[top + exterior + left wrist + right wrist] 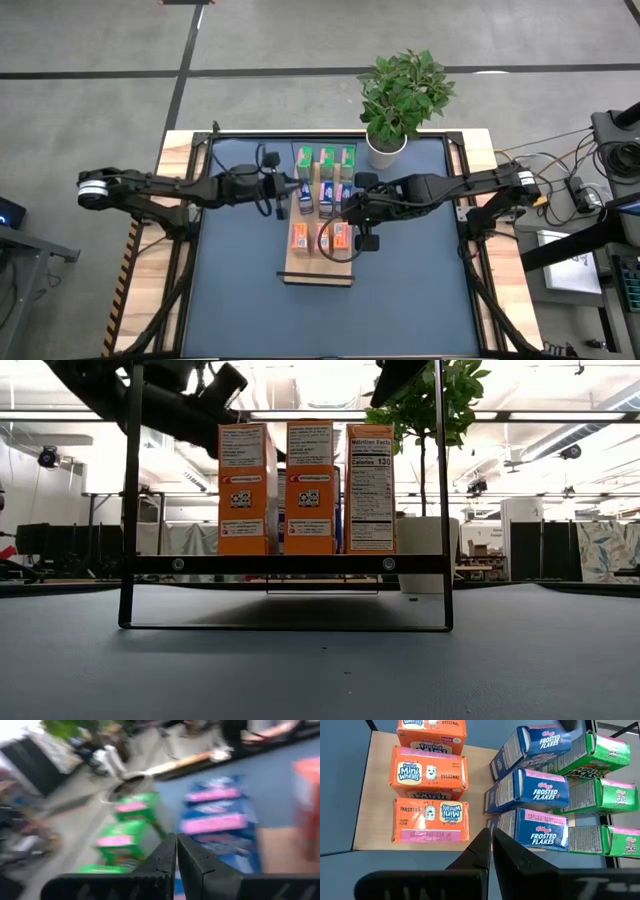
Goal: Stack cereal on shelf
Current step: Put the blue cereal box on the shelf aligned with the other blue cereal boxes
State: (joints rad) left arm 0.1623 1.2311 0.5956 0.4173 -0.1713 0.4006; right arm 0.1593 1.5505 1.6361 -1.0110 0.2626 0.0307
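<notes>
Both end effectors empty w/ fingers pressed together: right end effector (491, 851) at gap between Frosted Flakes and Mini-Wheats boxes (431, 772) on shelf (375, 795); left end effector (176, 857) beside Frosted Flakes boxes (214, 815).

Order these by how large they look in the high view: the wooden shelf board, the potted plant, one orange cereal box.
1. Potted plant and shelf: too alike to rank; boxes hide much of the board.
2. Orange cereal box: clearly the smallest.

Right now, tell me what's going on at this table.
All nine cereal boxes stand on the shelf in three rows: green, blue, orange. Neither arm holds anything. The left pincer and the right pincer are both shut and hover above the boxes. The stacking looks done.
</notes>
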